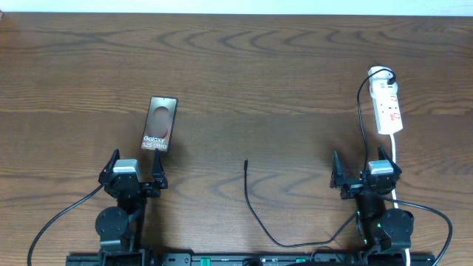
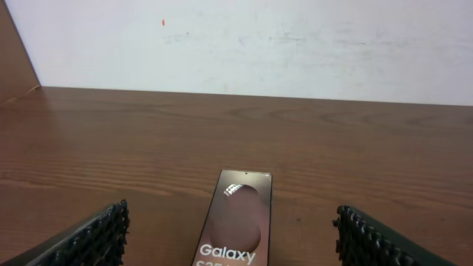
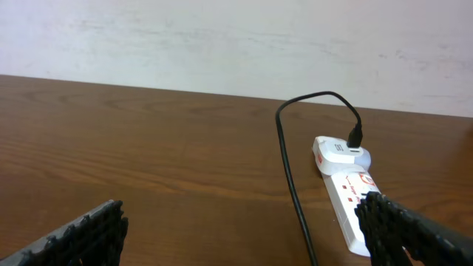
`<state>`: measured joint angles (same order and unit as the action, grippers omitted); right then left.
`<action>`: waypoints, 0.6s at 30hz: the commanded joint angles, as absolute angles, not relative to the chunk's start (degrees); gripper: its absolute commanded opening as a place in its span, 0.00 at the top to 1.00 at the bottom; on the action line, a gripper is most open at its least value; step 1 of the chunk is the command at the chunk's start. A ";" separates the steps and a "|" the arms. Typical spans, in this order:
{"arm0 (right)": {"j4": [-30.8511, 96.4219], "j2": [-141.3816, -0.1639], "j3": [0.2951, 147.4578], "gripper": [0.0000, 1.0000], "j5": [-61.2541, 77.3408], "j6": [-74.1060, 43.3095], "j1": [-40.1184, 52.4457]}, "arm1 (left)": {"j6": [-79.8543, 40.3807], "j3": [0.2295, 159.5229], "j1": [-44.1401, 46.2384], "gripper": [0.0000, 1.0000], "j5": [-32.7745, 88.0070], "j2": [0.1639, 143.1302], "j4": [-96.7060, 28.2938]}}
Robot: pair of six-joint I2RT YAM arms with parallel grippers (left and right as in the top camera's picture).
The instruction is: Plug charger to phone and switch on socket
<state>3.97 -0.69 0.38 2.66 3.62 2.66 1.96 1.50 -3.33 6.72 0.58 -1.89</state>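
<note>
The left gripper [image 1: 135, 166] is spread wide and empty, just in front of the phone [image 1: 160, 124], which is marked "Galaxy S25 Ultra". The charger [image 1: 255, 210] lies mid-table with its tip free. The right gripper [image 1: 360, 168] is also wide open and empty, near the red-marked socket [image 1: 388, 107].

Soft, even room light, bright enough. Mild sheen on bench [image 1: 236, 66], shadows faint. Small pale glare near top of phone [image 2: 235, 214], left wrist view. Close to lens, left fingers [image 2: 92, 238] slightly soft. Bright white wall [image 3: 222, 37].
</note>
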 commanded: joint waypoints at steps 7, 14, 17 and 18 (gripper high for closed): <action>4.27 -0.34 0.32 0.01 2.04 4.36 2.57 | 2.74 2.09 -3.57 0.12 6.61 0.78 -0.86; 4.27 -0.34 0.32 0.01 2.04 4.36 2.57 | 3.01 15.49 -3.57 0.13 6.44 15.25 -0.82; 4.27 -0.34 0.32 0.01 2.04 4.38 2.57 | 3.01 22.96 -3.57 0.12 6.70 24.80 -0.93; 4.27 -0.34 0.32 0.01 2.04 4.38 2.57 | 3.01 26.79 -3.57 0.12 7.53 29.52 -1.26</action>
